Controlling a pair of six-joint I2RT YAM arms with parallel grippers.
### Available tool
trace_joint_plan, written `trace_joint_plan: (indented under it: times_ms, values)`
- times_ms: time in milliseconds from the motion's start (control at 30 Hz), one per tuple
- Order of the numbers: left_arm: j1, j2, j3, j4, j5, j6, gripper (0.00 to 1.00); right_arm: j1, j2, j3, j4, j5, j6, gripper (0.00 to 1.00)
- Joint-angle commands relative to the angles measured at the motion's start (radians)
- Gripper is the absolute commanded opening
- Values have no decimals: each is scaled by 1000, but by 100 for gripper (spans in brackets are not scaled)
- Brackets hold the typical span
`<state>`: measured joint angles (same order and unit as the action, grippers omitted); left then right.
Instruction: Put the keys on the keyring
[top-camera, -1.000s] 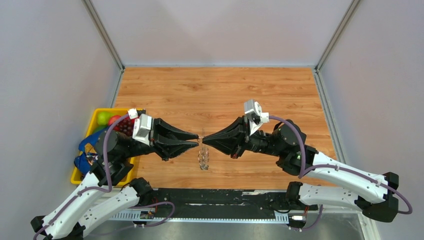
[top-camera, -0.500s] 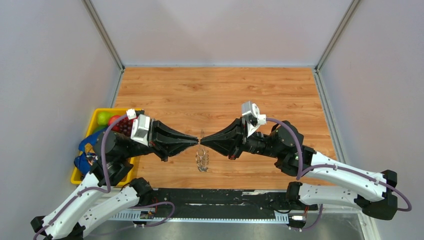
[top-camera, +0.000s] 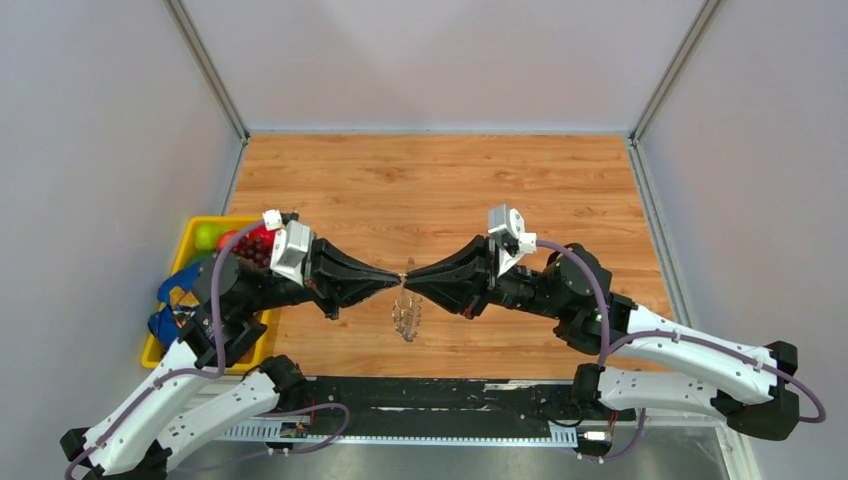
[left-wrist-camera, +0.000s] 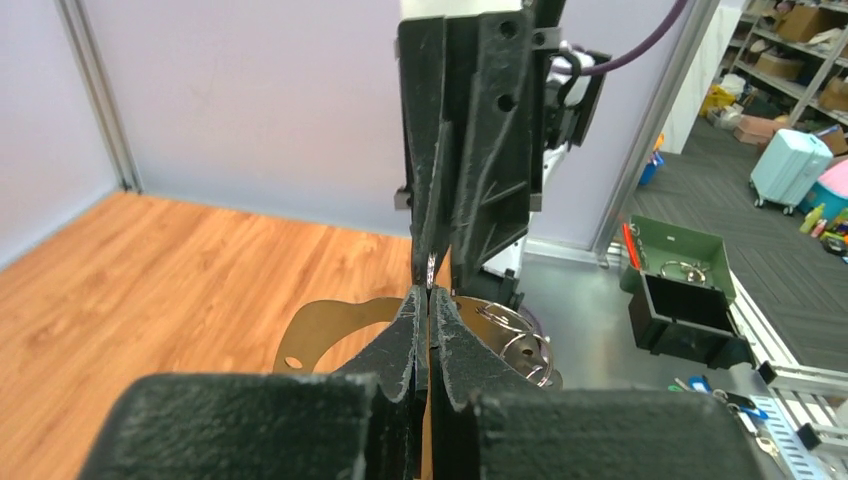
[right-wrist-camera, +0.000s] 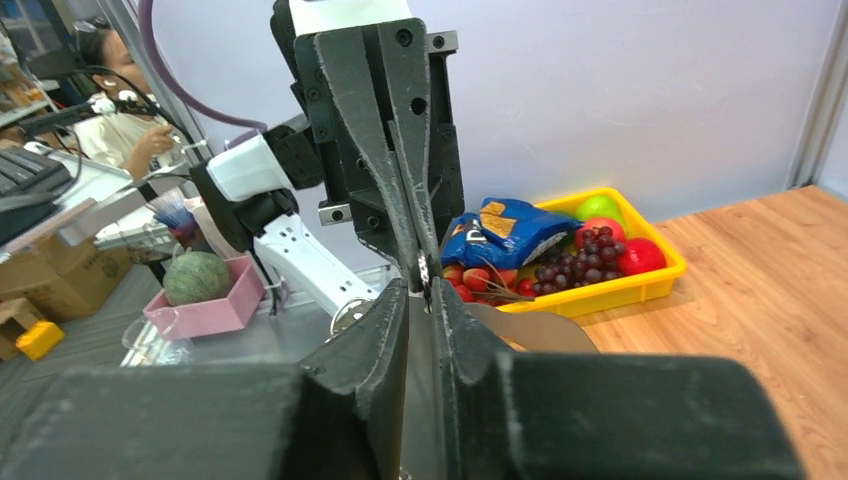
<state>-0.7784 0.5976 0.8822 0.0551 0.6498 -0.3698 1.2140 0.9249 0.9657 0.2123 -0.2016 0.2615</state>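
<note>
Change: left gripper (top-camera: 396, 278) closed, tips meeting right gripper (top-camera: 410, 279).
Fingers: right starting to open, left pinched tight on keyring (top-camera: 405, 315), which dangled below.

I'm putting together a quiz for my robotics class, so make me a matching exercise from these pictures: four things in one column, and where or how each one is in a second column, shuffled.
Things
1. large thin grey metal keyring fringed with small silvery keys
2. yellow plastic bin
3. blue snack bag
4. black two-finger left gripper

Place or state
A. far left of the top view, holding a green apple
B. just below where both grippers meet
C. shut, tip to tip with the right gripper
D. lying in the bin beside dark grapes

Pairs: 1-B, 2-A, 3-D, 4-C
</note>
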Motion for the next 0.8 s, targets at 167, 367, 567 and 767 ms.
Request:
trace_joint_plan:
  times_ms: [167,367,567,767]
  values:
    - [-3,91,157,-299,-9,112,0,8,-74,141,-303,4,-178,41]
    - [-3,141,226,-450,57,187,0,8,-69,241,-530,19,-312,50]
    - [-3,179,284,-585,105,261,0,7,15,358,-725,-9,-393,50]
    - [-4,220,333,-713,143,321,0,7,52,384,-813,-36,-484,50]
